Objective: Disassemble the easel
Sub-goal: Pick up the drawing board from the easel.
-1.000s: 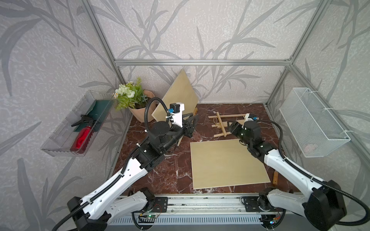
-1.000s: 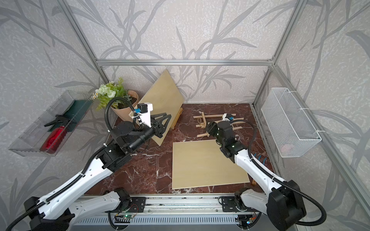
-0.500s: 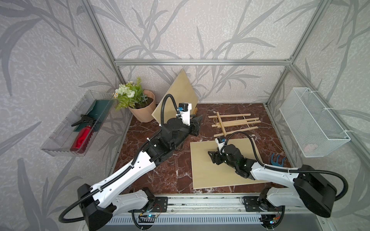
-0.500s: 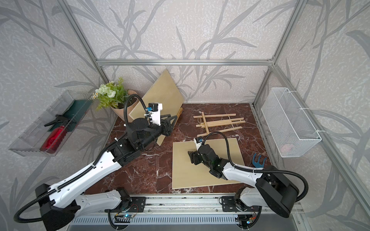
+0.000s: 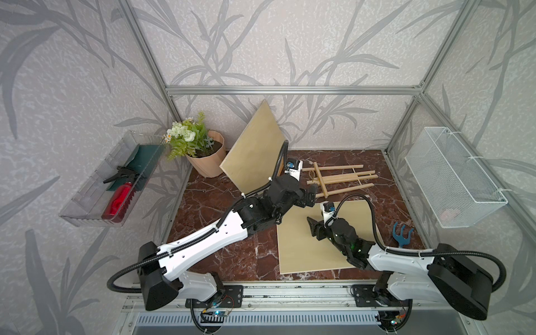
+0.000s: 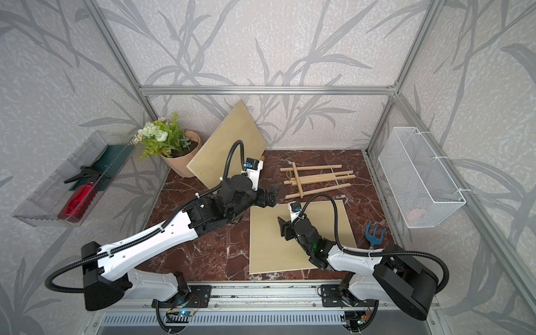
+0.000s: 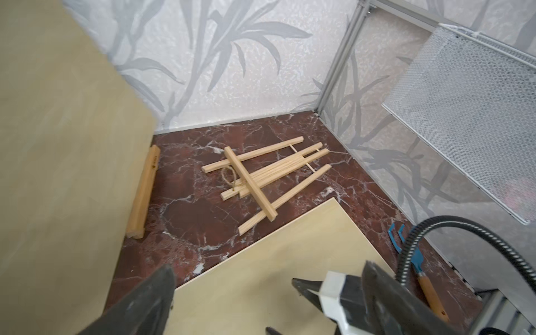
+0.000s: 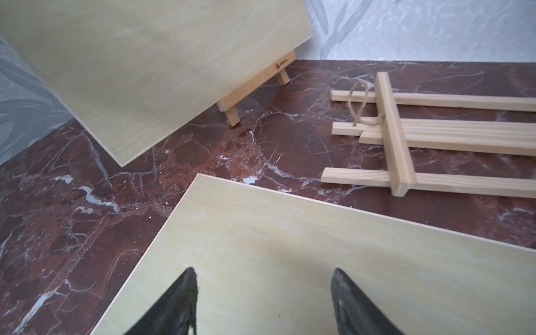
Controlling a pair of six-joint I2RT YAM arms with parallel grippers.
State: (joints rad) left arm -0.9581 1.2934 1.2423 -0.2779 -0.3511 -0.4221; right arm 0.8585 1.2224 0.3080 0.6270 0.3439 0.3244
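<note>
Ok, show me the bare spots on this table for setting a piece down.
Widest bare marble: front left, between flat board, pot and left wall, though the left arm hangs over it. A smaller patch lies between the leaning board, easel and flat board. Crowded: back right with the easel, right edge by the rake.

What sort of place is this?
Probably a staged robot test booth: wallpapered panels in an aluminium frame, two robot arms mounted on a front rail, hobby props like a potted plant.
</note>
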